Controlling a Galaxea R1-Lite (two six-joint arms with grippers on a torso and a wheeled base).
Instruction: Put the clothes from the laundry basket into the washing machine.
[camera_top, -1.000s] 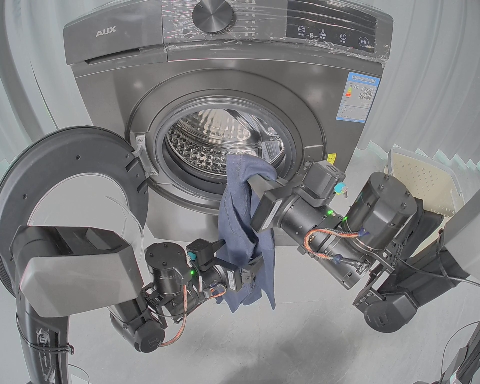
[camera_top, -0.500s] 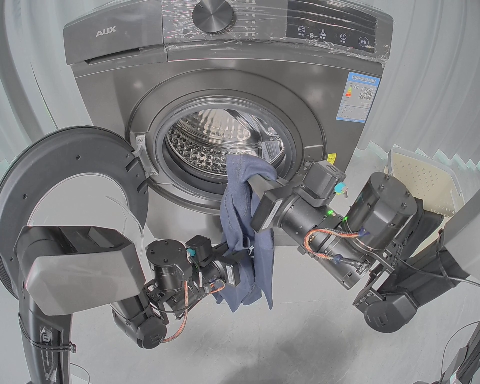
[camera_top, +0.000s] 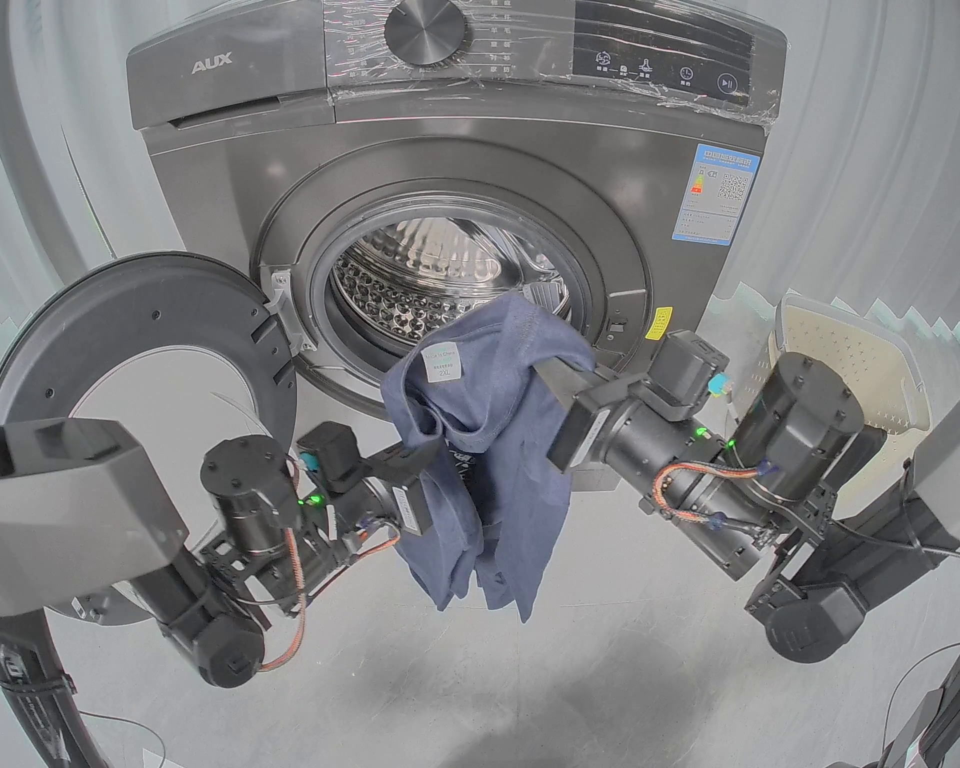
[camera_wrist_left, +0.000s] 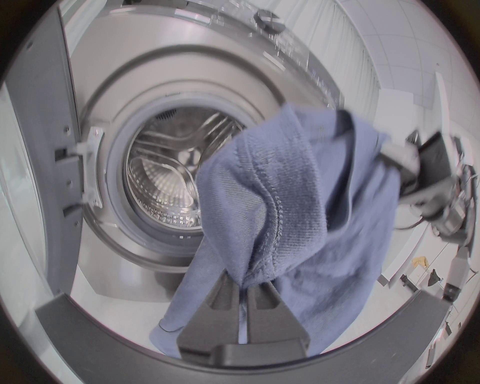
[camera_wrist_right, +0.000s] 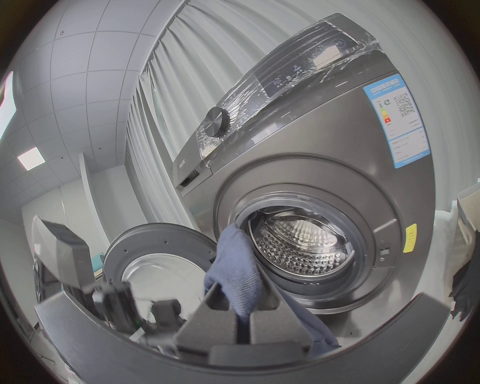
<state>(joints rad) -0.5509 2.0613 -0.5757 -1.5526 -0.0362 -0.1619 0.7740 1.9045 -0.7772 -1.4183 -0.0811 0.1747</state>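
Observation:
A blue garment hangs spread in front of the washing machine's open drum, held by both arms. My right gripper is shut on its upper right edge, just below the drum opening. My left gripper is shut on its left side, lower down. In the left wrist view the fingers pinch a fold of the blue garment before the drum. The right wrist view has the blue garment clamped between the pads, with the drum beyond.
The round machine door stands swung open at the left, close to my left arm. A cream laundry basket stands at the right behind my right arm. Bare grey floor lies below the garment.
My left gripper has risen and pulled left with the garment's side, spreading the cloth out wide. My right gripper has shifted slightly right and down, still holding the top.

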